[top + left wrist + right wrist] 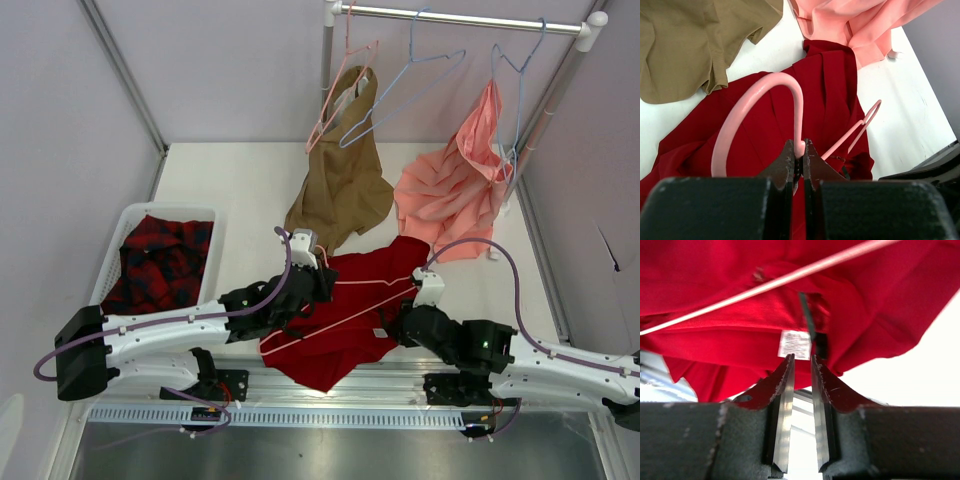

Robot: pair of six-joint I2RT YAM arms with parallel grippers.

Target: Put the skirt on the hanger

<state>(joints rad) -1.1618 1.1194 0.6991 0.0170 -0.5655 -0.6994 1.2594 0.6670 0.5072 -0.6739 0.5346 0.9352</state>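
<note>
The deep-red skirt (335, 355) lies crumpled on the table between my two grippers. It also shows in the left wrist view (835, 85) and the right wrist view (740, 265). The pale-pink hanger (345, 318) lies across it. My left gripper (318, 275) is shut on the base of the hanger's hook (765, 85), fingertips pinched (799, 145). My right gripper (402, 318) is at the skirt's right edge. Its jaws (801, 357) are slightly open and empty at the waistband beside a white label (795, 344). The hanger wire (790, 277) crosses the cloth there.
A white basket (125, 225) at the left holds a red-and-black plaid garment (160, 265). A rail (460, 20) at the back carries a tan garment (340, 190), a salmon-pink garment (450, 185), light-blue hangers (400, 95) and another pink hanger (335, 105).
</note>
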